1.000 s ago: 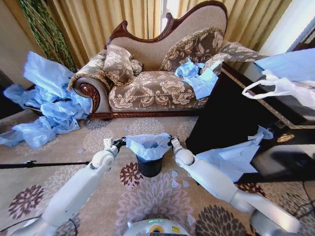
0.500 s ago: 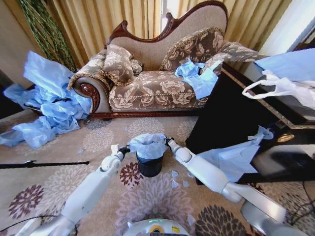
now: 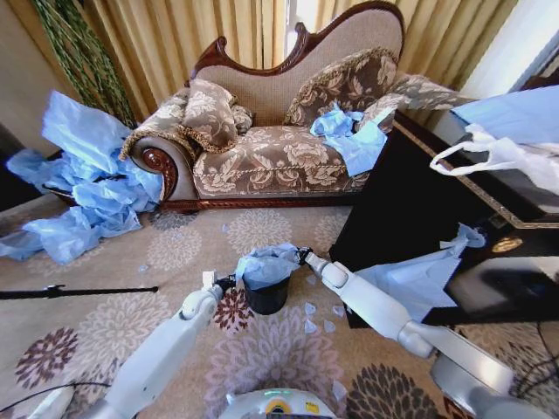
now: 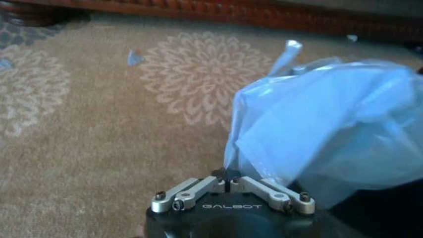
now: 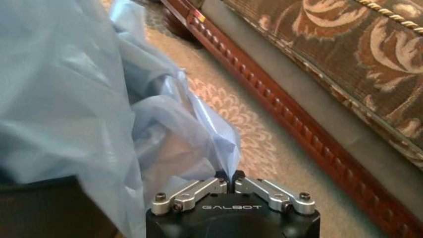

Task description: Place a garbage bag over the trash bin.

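I have the garbage bag (image 3: 266, 264) draped over the trash bin (image 3: 265, 295) on the carpet, left tool (image 3: 229, 283) and right tool (image 3: 301, 256) both pinched tight on its edges. Next, I judge, pull the rim down evenly.

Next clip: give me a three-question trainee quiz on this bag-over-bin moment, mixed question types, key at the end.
1. True or false: the thin light-blue translucent garbage bag sits on top of the small glossy black cylindrical trash bin.
2. Which end effector pinches the bag's edge? A) left end effector alone B) right end effector alone C) both
3. Fill in: the bin stands on the floral patterned ____, in front of the sofa.

Key: 1 true; 2 C, each is closed on a bag edge, on opposite sides of the bin; 3 carpet.
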